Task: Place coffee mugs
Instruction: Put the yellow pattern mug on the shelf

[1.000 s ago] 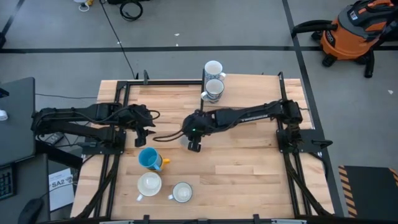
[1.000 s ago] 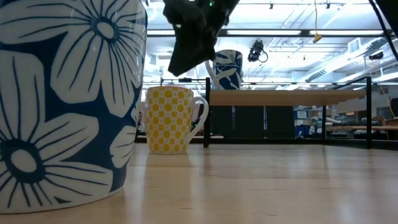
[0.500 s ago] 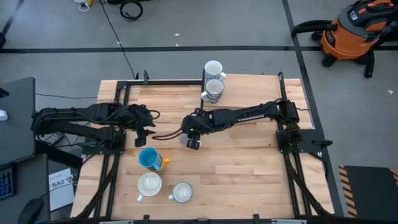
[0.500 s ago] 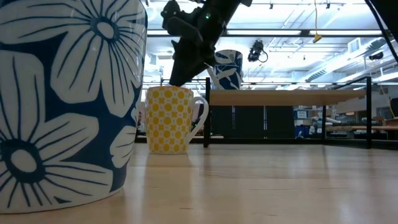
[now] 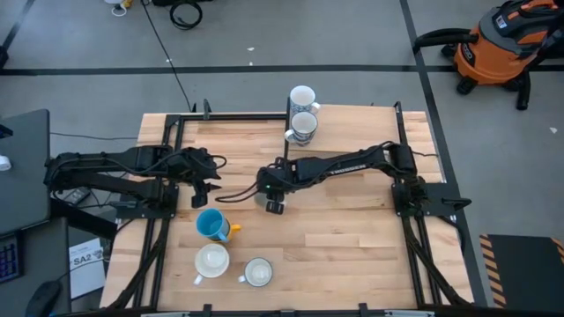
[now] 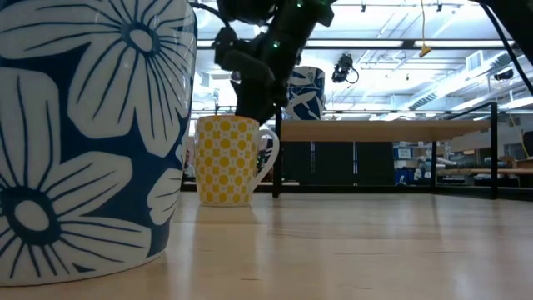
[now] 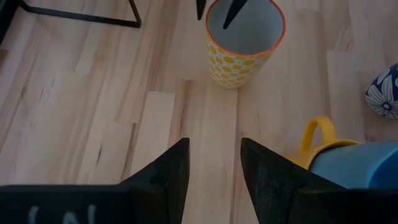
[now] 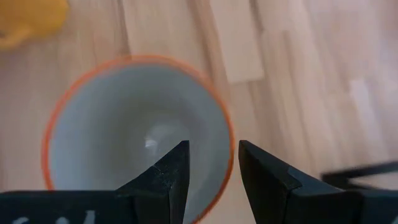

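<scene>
1. The right gripper (image 8: 210, 163) points down over the open mouth of a yellow checkered mug (image 8: 134, 134). Its two dark fingers (image 8: 169, 174) are parted with a gap between them, and they grip nothing. In the right wrist view, the mug's orange rim and pale interior fill the space just beyond the fingertips.
2. In the low view, the right gripper (image 6: 254, 104) hangs directly above the yellow checkered mug (image 6: 226, 160), with its tips at or just above the rim. The pictures do not settle whether it touches the rim.
3. That mug stands upright near the middle of the wooden table (image 5: 352, 238), with its handle to the right in the low view.
4. In the high view, the right arm reaches from the table's right side toward the centre, and its gripper (image 5: 274, 201) covers the mug.
5. The left gripper (image 5: 204, 187) waits over the left part of the table. Its fingers (image 7: 168, 171) are spread apart and empty. In the left wrist view, the yellow checkered mug (image 7: 244, 42) stands ahead of them, with the tips of the other gripper just above its mouth.
6. A bright blue mug (image 5: 211, 225) set in a yellow mug stands just in front of the left gripper.
7. Two pale mugs stand near the front edge: a cream mug (image 5: 211, 261) and a white mug (image 5: 258, 272).
8. Two more stand at the far edge: a white far mug (image 5: 302, 97) and a blue flowered mug (image 5: 304, 127) beside it.
9. A large blue mug with white flowers (image 6: 92, 133) fills the left side of the low view.
</scene>
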`<state>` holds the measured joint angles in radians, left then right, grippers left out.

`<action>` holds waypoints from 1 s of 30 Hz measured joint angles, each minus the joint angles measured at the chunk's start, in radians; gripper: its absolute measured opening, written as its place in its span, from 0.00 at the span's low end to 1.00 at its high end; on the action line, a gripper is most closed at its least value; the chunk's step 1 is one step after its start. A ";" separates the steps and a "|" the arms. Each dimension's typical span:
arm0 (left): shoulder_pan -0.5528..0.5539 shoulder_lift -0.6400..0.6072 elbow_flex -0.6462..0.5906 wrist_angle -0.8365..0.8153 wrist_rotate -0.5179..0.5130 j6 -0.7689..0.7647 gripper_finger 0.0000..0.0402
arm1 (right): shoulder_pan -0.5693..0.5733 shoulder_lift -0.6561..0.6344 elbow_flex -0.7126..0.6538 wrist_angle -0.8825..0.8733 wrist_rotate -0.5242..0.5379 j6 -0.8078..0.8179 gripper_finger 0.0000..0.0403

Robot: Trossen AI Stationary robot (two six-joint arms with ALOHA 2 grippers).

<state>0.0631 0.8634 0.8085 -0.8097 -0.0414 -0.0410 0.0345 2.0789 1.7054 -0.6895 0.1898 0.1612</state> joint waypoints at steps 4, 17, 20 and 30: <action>0.000 0.000 0.000 0.009 0.000 0.000 0.37 | 0.000 0.023 0.000 0.004 -0.033 0.000 0.36; 0.000 0.000 0.000 0.019 0.000 -0.001 0.37 | 0.000 0.031 0.000 0.006 -0.033 0.004 0.20; 0.000 0.000 0.000 0.019 0.000 -0.001 0.37 | 0.000 0.030 0.000 0.004 -0.034 0.007 0.12; 0.000 0.000 0.000 0.020 0.000 -0.001 0.37 | 0.003 -0.007 0.011 -0.159 -0.025 0.123 0.08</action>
<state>0.0631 0.8637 0.8089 -0.7895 -0.0414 -0.0422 0.0372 2.0718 1.7162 -0.8488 0.1650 0.2842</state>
